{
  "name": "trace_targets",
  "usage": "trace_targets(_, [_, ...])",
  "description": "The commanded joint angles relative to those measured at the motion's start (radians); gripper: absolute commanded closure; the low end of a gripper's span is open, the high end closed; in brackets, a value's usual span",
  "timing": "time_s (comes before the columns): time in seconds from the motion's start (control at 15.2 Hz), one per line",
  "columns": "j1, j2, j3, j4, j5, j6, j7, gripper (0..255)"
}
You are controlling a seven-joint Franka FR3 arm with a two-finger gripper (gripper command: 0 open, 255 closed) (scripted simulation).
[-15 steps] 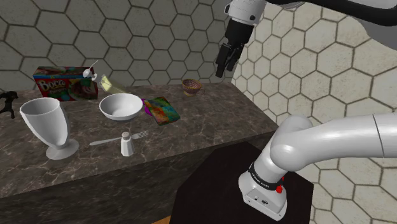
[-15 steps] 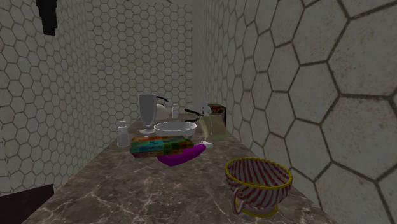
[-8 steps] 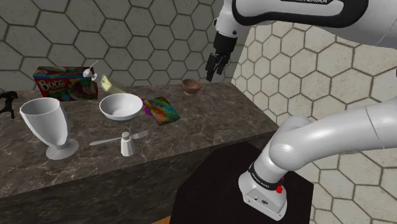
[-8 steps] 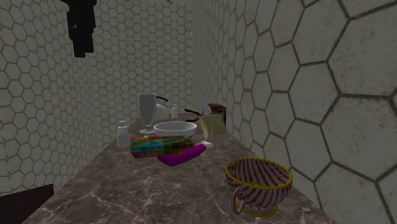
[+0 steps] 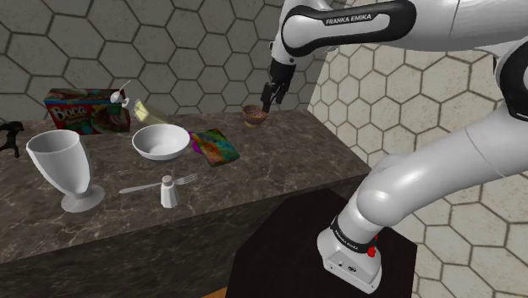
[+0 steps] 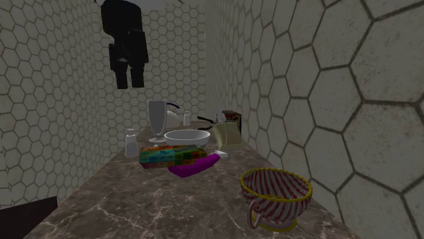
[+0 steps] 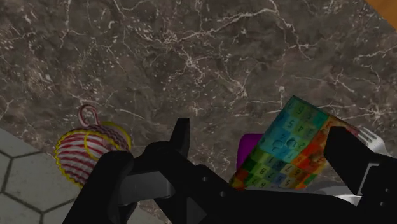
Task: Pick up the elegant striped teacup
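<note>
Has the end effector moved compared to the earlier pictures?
Yes. In the shoulder view the end effector shifted left and lower, nearer to the striped teacup.

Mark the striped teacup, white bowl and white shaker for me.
striped teacup (image 6: 275,197): second exterior view, on its striped side wall.
white bowl (image 5: 160,140): shoulder view, on its bare inside.
white shaker (image 5: 170,195): shoulder view, on its body below the cap.

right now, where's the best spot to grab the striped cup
Probably on the rim of the cup, from straight above: it stands upright, mouth open, so one finger can go inside the wall and one outside, clear of the handle.
</note>
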Motion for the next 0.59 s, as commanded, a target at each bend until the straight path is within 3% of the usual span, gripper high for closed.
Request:
trace_targets(0.0, [-0.008, 0.070, -0.016, 0.025, -0.011, 0.052, -0.023, 0])
trace_targets(0.53, [-0.034, 0.345, -0.067, 0.147, -0.025, 0.226, -0.106, 0])
